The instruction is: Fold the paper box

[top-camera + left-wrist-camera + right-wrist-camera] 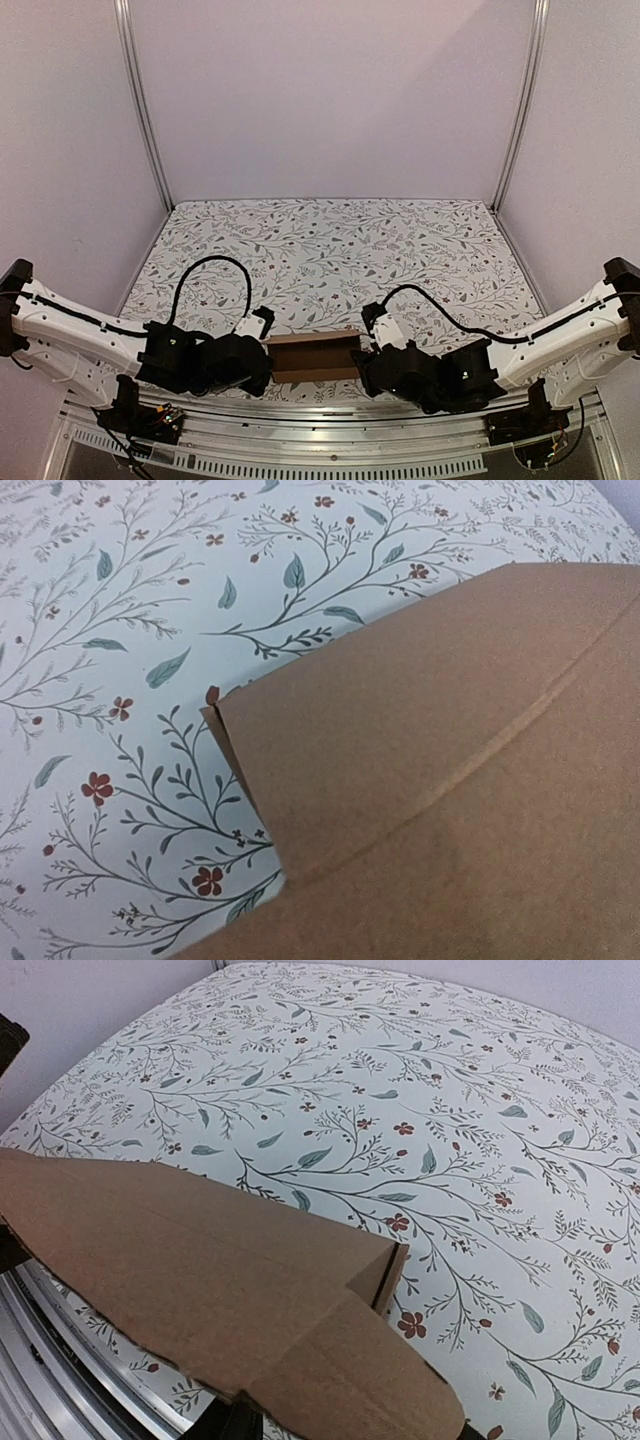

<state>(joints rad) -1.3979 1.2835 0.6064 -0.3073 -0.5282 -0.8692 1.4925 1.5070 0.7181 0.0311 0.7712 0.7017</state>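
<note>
The 2 arms reach inward from the lower corners of the top view, forearms low, wrists meeting at lower centre. The paper box (pixel 315 356) sits between them at the table's (pixel 330 250) near edge. The left gripper (pixel 262 362) is clenched on the box's left end. The right gripper (pixel 366 362) is at the right end, and its jaws are partly open, though I cannot tell whether they are moving.

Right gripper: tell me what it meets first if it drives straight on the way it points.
The paper box: in the top view the right gripper points left at the box's right end, nothing between them. Whether they already touch is unclear from this angle.
</note>
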